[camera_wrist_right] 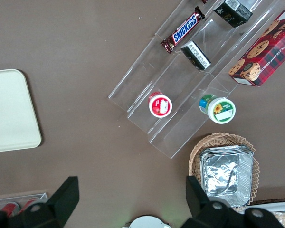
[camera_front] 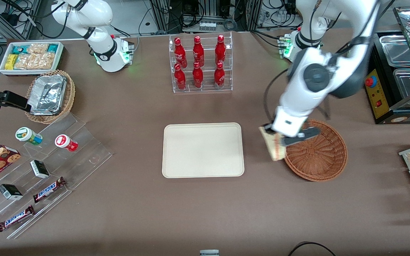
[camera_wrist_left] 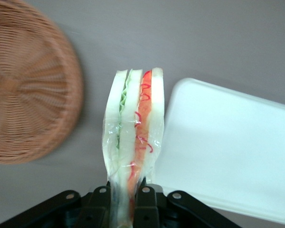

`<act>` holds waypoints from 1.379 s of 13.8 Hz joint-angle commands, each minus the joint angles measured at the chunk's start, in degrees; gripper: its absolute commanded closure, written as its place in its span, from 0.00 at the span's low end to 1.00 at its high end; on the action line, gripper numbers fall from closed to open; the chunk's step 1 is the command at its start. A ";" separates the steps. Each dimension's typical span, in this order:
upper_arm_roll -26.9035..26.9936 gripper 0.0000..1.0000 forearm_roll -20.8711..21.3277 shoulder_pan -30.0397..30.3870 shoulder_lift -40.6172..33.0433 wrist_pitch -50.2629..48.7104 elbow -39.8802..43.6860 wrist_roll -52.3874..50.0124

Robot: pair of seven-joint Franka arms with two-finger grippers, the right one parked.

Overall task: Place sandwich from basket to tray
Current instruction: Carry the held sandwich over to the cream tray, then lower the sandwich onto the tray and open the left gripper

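My left gripper [camera_front: 278,139] is shut on the sandwich [camera_front: 272,146], a plastic-wrapped wedge of pale bread with green and red-orange filling [camera_wrist_left: 135,128]. It hangs in the air over the rim of the reddish-brown wicker basket [camera_front: 319,153], on the edge that faces the tray. The basket [camera_wrist_left: 26,90] holds nothing else. The cream-white tray [camera_front: 203,149] lies flat on the table beside the basket, toward the parked arm's end, with a strip of bare table between them. In the left wrist view the tray [camera_wrist_left: 228,147] lies beside the sandwich, the black fingers [camera_wrist_left: 149,199] pressing the wrapped wedge from both sides.
A clear rack of red bottles [camera_front: 199,64] stands farther from the front camera than the tray. Clear stepped shelves with snacks [camera_front: 37,167] and a tan basket with a foil container [camera_front: 50,94] lie toward the parked arm's end. A black warmer cabinet [camera_front: 400,78] stands near the working arm.
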 commanded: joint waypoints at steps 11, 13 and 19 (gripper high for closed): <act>0.90 1.00 0.15 -16.58 25.77 10.99 18.87 -0.48; 0.90 1.00 0.06 -17.20 27.45 11.08 19.93 -0.65; 1.08 1.00 0.15 -18.08 30.88 11.26 23.36 -3.72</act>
